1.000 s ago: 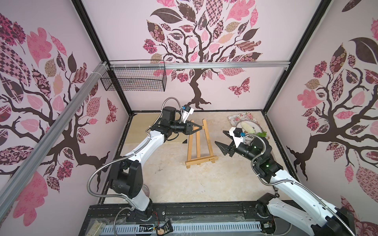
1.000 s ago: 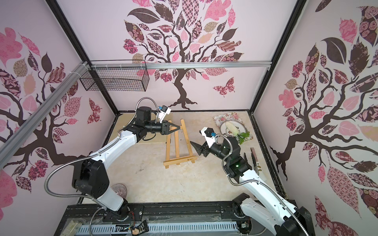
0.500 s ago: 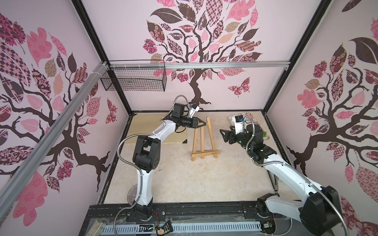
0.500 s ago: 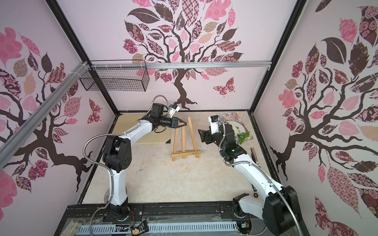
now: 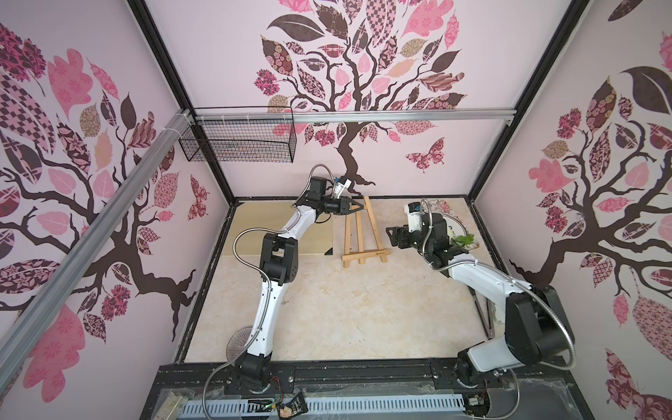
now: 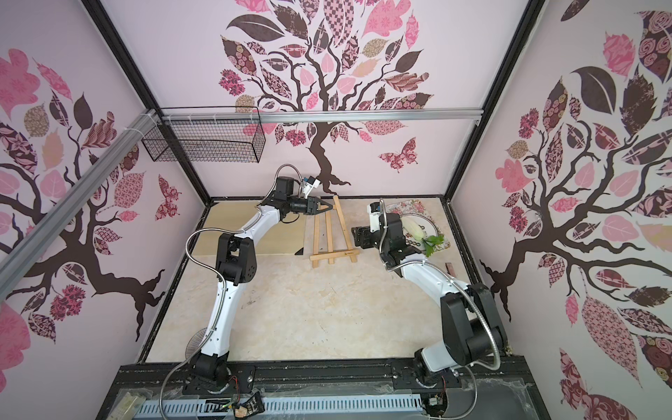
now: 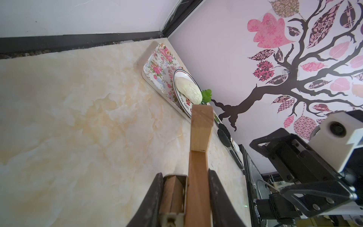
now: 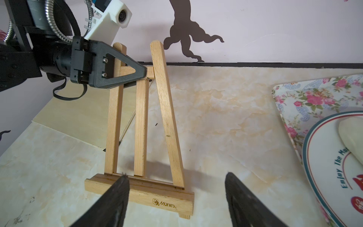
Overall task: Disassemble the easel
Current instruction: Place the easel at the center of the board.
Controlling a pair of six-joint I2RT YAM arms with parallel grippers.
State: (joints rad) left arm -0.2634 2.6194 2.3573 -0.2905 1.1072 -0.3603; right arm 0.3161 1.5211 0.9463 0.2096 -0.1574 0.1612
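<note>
Left claw [image 5: 360,208] clamps the top of the standing wooden easel [image 5: 364,255]; right claw [image 5: 391,237] hangs spread wide near its ledge.

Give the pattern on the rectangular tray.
Pink-rose floral print on the white rectangular tray, clearest in right wrist view.

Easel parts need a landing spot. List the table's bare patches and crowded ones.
Bare: the wide stretch of table in front of the easel, between the arm bases. Crowded: board at back left, tray at back right, tongs along the right edge. The right claw hangs over the strip between easel and tray.
</note>
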